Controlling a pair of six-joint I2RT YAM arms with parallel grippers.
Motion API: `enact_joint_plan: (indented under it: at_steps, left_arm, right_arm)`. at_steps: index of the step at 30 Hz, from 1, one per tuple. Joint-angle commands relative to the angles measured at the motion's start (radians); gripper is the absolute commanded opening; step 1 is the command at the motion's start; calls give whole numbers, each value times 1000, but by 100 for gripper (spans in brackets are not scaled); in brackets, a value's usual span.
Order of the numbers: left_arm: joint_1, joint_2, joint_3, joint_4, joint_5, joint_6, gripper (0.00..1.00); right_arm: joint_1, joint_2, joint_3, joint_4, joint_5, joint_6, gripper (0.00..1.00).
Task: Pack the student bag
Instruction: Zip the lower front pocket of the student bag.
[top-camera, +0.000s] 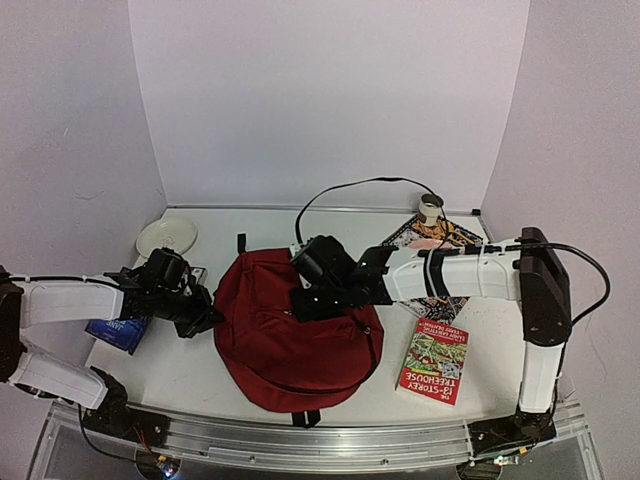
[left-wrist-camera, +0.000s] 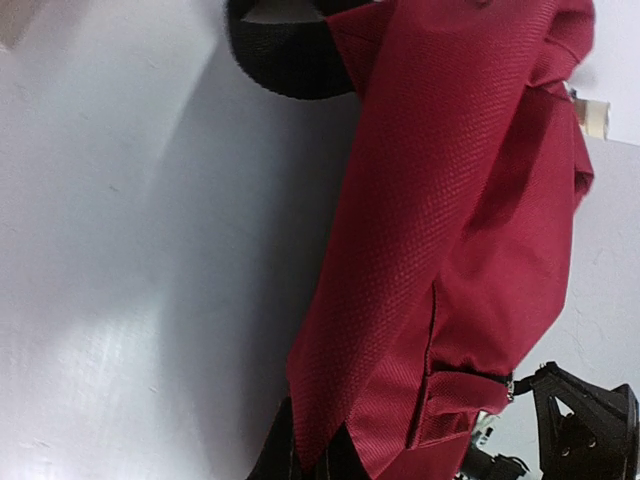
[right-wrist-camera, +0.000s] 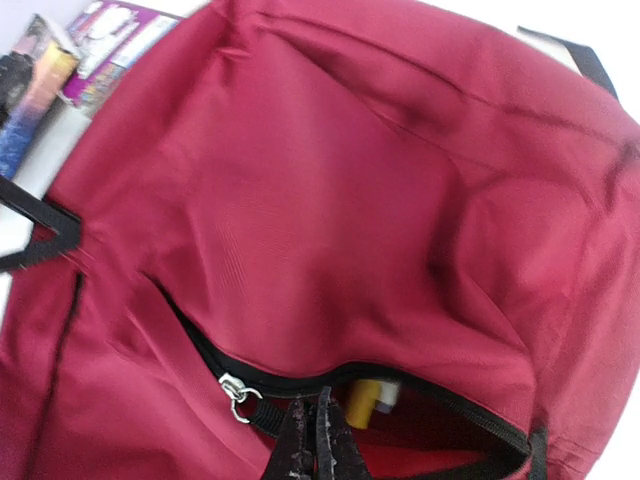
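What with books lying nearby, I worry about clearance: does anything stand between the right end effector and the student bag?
Nothing visible does. The right end effector is shut right at the zipper of the student bag; the treehouse book lies off to the side.

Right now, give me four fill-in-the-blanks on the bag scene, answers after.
The student bag is dark ___.
The right gripper is ___ at the bag's zipper.
A ___ item shows inside the zipper opening.
In the top view, the Treehouse book lies ___ of the bag.
Missing: red; shut; yellow; right
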Motion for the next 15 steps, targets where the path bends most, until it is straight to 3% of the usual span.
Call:
enact_joint_plan:
  at_steps: [1,10,15]
  left_arm:
    - [60,45,-19,-22,-91,66,0]
    - [136,117,-5,-26,-126,153,3]
    - [136,83,45,-37,-108,216,30]
  right_arm:
    - [-41,-69,-73,-38,107,13,0]
    - [-67,-88,-111,-5,79,18,0]
    - [-65,-81,-71,29,-15,8,0]
